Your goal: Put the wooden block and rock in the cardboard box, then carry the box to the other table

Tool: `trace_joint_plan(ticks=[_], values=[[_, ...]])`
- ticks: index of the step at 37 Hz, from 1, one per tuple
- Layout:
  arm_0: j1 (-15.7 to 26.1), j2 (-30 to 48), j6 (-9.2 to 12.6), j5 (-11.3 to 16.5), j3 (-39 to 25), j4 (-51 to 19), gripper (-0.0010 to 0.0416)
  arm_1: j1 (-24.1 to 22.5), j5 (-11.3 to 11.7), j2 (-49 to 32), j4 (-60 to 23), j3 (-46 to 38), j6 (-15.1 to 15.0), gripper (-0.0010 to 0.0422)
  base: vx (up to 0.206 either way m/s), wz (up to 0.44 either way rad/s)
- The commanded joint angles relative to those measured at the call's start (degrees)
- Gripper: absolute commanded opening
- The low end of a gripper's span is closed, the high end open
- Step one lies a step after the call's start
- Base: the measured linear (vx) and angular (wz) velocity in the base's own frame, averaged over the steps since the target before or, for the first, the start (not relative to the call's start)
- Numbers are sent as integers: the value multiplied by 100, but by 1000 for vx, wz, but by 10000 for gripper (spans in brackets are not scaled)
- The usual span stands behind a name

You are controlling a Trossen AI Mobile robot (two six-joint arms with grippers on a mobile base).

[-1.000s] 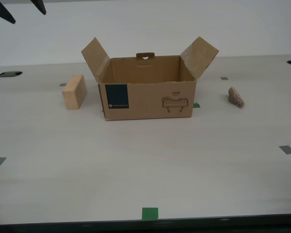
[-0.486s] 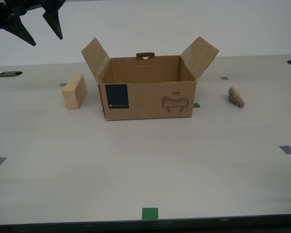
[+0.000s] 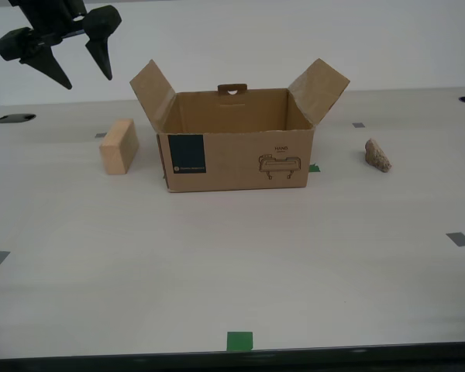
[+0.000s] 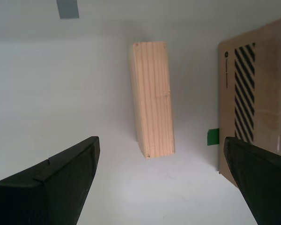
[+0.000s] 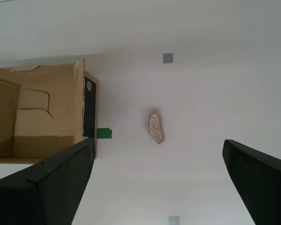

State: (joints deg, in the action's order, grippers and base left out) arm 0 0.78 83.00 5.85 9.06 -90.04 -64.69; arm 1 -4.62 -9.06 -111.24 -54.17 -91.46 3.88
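Approach over the block
My second gripper, jaws apart, hovers above the wooden block; descending crooked could topple it.

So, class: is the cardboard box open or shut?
Open. The cardboard box has both side flaps raised outward, and its bare inside shows; neither block nor rock is in it.

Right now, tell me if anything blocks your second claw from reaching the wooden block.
Nothing visible does. My second claw hangs open above the wooden block, with only bare table around it; the cardboard box sits off to one side.
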Motion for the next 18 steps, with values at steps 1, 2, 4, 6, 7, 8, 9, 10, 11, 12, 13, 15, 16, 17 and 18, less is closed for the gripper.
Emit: trace_joint_plan(ticks=[1, 2, 4, 6, 7, 8, 9, 10, 11, 12, 13, 15, 16, 17, 18], values=[[2, -4, 11, 7, -4, -4, 403, -44, 2, -105, -28, 4, -26, 362, 0, 0], [2, -4, 9, 7, -4, -2, 404, -59, 2, -105, -17, 20, -26, 362, 0, 0], [2, -4, -26, 7, -4, -4, 395, -90, 2, -105, 61, 63, -26, 362, 0, 0], [2, -4, -39, 7, -4, -2, 389, -120, 7, -105, 111, 72, -22, 362, 0, 0], [2, -4, -50, 7, -4, -2, 387, -133, 2, -103, 125, 72, -22, 362, 0, 0], [4, -2, -52, 7, -4, -2, 387, -155, 2, -103, 138, 72, -22, 362, 0, 0], [4, -2, -50, 4, -4, -2, 387, -175, 4, -103, 151, 72, -22, 362, 0, 0], [4, 9, -50, 4, -4, 2, 387, -188, 4, -103, 160, 72, -22, 362, 0, 0], [4, 22, -48, 4, -4, 7, 388, -203, 4, -103, 166, 72, -24, 362, 0, 0], [4, 42, -48, 0, -4, 9, 389, -229, 4, -107, 181, 72, -24, 362, 0, 0], [4, 83, -48, -26, -4, 22, 390, -247, 4, -155, 219, 72, -22, 362, 0, 0], [4, 162, -52, -76, -4, 37, 392, -286, 4, -201, 264, 68, -7, 362, 0, 0], [4, 227, -55, -98, -4, 44, 392, -304, 4, -216, 264, 72, 0, 362, 0, 0], [9, 289, -57, -98, -4, 46, 391, -315, 4, -271, 280, 72, 0, 362, 0, 0], [9, 319, -63, -98, -4, 42, 391, -332, 4, -293, 297, 70, 2, 362, 0, 0]])
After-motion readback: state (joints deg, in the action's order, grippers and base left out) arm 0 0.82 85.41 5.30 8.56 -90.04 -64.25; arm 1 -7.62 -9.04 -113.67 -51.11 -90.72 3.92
